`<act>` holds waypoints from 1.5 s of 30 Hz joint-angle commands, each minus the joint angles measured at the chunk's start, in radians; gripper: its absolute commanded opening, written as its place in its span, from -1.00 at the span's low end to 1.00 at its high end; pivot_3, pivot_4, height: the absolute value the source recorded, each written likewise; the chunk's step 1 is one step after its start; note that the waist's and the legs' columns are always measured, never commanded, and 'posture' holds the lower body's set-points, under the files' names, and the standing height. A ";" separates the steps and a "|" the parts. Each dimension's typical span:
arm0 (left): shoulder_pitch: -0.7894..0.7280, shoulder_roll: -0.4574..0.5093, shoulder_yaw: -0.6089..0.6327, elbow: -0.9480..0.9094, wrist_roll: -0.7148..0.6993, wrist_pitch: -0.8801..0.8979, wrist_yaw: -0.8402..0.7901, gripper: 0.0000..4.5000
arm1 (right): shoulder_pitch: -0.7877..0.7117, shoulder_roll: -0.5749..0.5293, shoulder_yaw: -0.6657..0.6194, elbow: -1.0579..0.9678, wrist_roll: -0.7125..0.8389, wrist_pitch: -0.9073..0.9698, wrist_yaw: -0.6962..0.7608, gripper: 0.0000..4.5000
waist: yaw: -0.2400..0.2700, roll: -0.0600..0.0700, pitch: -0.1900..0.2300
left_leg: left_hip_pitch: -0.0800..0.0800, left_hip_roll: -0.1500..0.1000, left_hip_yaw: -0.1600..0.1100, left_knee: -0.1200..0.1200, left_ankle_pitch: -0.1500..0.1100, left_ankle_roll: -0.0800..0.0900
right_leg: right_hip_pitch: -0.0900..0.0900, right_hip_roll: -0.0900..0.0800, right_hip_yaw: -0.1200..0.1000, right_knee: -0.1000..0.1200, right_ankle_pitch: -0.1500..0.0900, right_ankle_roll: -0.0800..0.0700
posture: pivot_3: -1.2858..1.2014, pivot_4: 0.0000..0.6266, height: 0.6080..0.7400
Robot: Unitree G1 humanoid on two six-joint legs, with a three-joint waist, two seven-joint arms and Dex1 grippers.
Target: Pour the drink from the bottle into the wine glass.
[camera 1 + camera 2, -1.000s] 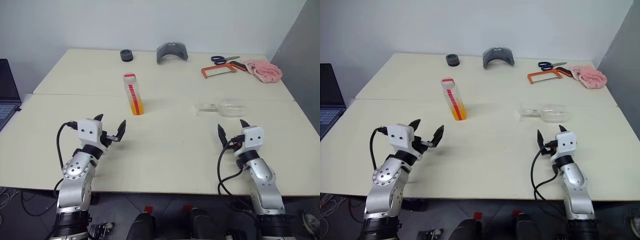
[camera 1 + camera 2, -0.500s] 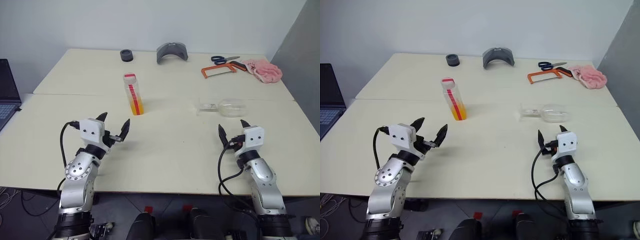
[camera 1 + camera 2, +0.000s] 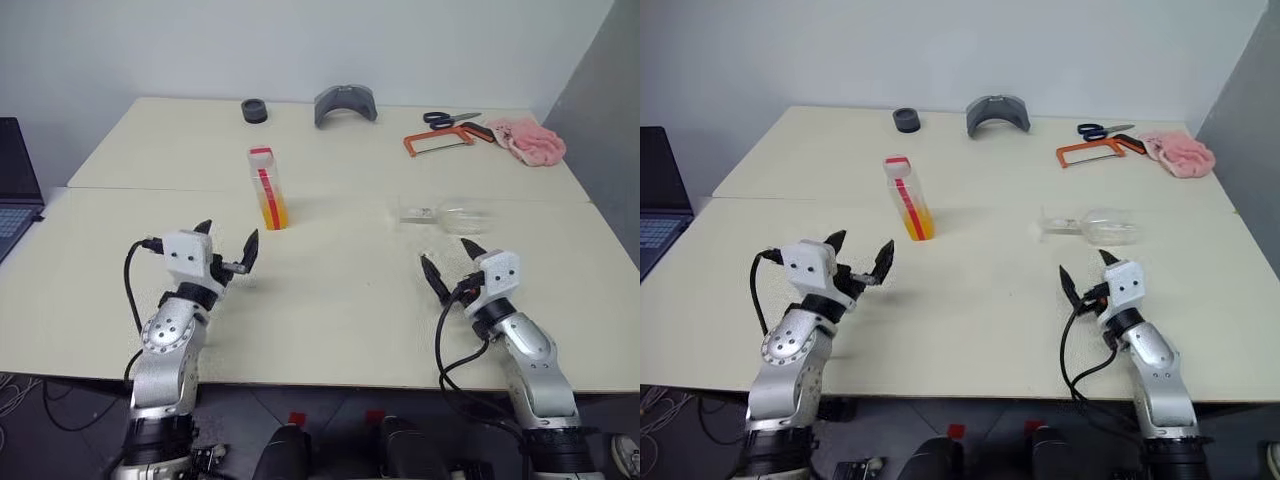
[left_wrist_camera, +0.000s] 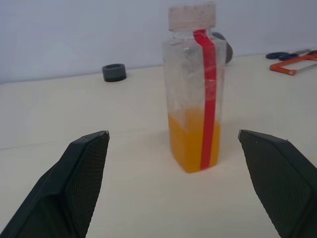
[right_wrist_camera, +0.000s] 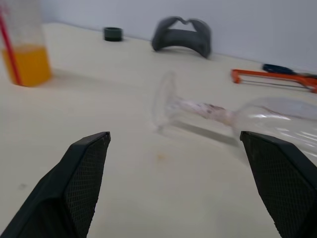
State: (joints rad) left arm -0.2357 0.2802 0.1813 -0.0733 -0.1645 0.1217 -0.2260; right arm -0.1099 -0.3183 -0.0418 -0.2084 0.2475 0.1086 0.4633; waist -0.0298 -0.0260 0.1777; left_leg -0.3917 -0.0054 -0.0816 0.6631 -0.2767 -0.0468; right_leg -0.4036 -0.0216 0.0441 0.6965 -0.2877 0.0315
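Note:
The clear bottle (image 3: 266, 188) stands upright mid-table with its red-and-white cap on and a red strip down its side. Orange drink (image 4: 193, 141) fills its lower third. My left gripper (image 3: 228, 246) hovers open just in front of it, the bottle framed between the fingers (image 4: 74, 186) in the left wrist view. The wine glass (image 3: 445, 214) lies on its side at the right, foot (image 5: 165, 101) toward the bottle. My right gripper (image 3: 448, 262) is open a little short of the glass, angled leftward, empty.
Along the table's far edge lie a black ring (image 3: 254, 111), a grey curved piece (image 3: 345, 103), scissors (image 3: 448, 119), an orange-framed saw (image 3: 437, 141) and a pink cloth (image 3: 528, 142). A laptop (image 3: 15, 190) sits off the left edge. A seam crosses the table (image 3: 330, 290) behind the bottle.
My right gripper swung leftward and rose slightly, turning toward the glass. My left gripper edged forward toward the bottle. Both stayed open; bottle and glass have not moved.

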 commanded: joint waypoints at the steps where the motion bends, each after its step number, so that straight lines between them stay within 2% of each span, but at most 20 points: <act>1: -0.058 -0.017 -0.021 0.013 0.034 0.026 0.048 0.99 | -0.043 -0.029 0.006 -0.115 0.085 0.088 0.054 1.00 | -0.001 0.000 0.000 | 0.000 0.000 0.000 0.000 0.000 0.000 | 0.000 0.000 0.000 0.000 0.000 0.000 | 0.03 -0.52 1.00; 12: -0.224 -0.073 -0.077 0.190 0.084 -0.004 0.092 0.99 | -0.079 -0.105 0.069 -0.271 0.198 0.287 0.139 1.00 | 0.000 0.000 0.000 | -0.001 -0.001 -0.001 0.000 0.000 0.000 | 0.000 0.000 -0.001 0.000 0.000 0.000 | 0.03 -0.52 1.00; 30: -0.399 -0.134 -0.093 0.394 0.147 -0.044 0.225 0.99 | -0.088 -0.151 0.063 -0.296 0.219 0.332 0.161 1.00 | 0.000 -0.001 0.000 | -0.001 -0.001 0.000 0.001 0.000 0.000 | 0.000 0.000 -0.001 0.000 0.000 0.000 | 0.03 -0.52 1.00; 45: -0.537 -0.122 -0.088 0.518 0.189 -0.062 0.330 0.99 | -0.218 -0.178 0.074 -0.277 0.274 0.365 0.252 1.00 | 0.000 -0.001 0.000 | -0.002 -0.002 -0.001 0.001 0.000 -0.001 | -0.001 0.000 -0.002 -0.001 0.000 0.000 | 0.03 -0.52 1.00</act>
State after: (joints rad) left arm -0.7458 0.1514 0.0875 0.4497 0.0122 0.0816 0.0912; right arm -0.3104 -0.4901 0.0337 -0.4577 0.5033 0.4705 0.7015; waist -0.0294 -0.0270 0.1780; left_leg -0.3941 -0.0073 -0.0823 0.6641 -0.2763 -0.0474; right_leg -0.4043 -0.0218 0.0420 0.6957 -0.2877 0.0317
